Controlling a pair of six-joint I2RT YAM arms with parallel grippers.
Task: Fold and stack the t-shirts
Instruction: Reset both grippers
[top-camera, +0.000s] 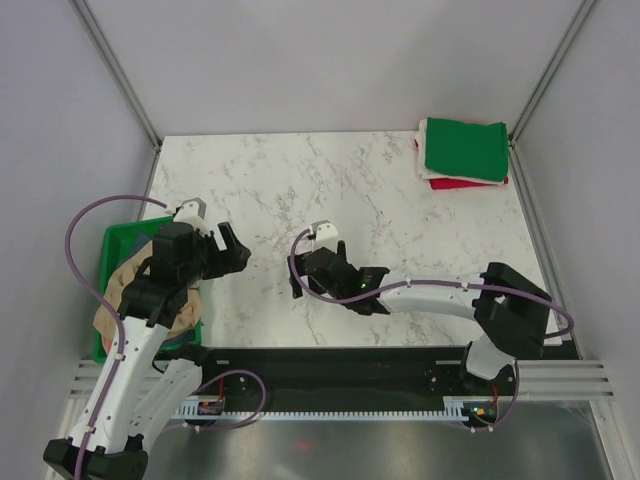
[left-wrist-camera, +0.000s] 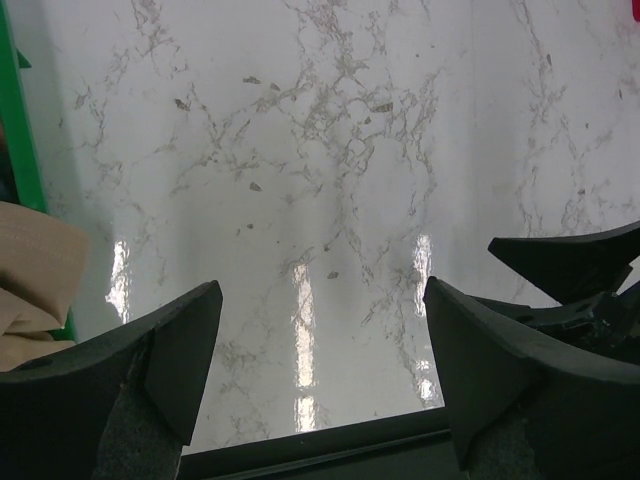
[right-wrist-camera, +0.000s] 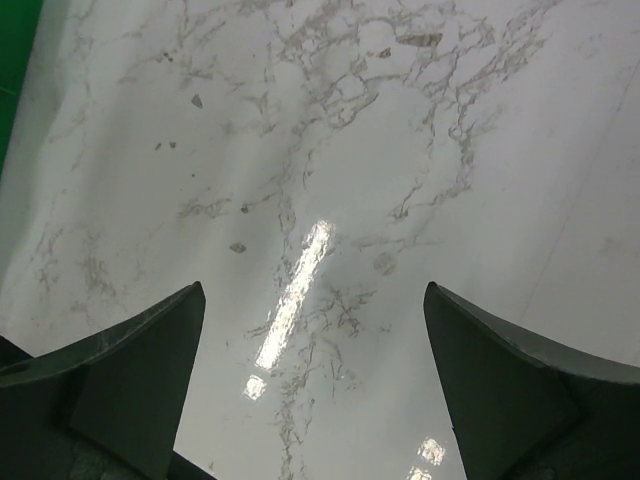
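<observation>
A folded bright green t-shirt (top-camera: 463, 148) tops a stack at the back right corner. A cream-white t-shirt (top-camera: 421, 150) and a red t-shirt (top-camera: 465, 184) peek out under it. The tan t-shirt (top-camera: 130, 292) lies crumpled in the bin at the left and also shows in the left wrist view (left-wrist-camera: 35, 270). My left gripper (top-camera: 232, 250) is open and empty over bare marble just right of the bin; its jaws (left-wrist-camera: 320, 340) stand wide apart. My right gripper (top-camera: 318, 268) is open and empty over the table's middle front (right-wrist-camera: 315, 350).
The rigid green bin (top-camera: 112, 240) stands at the table's left edge; its rim shows in the left wrist view (left-wrist-camera: 20, 130) and the right wrist view (right-wrist-camera: 15, 60). The right gripper's fingers (left-wrist-camera: 580, 260) are close to the left gripper. Walls enclose the marble table (top-camera: 330, 190).
</observation>
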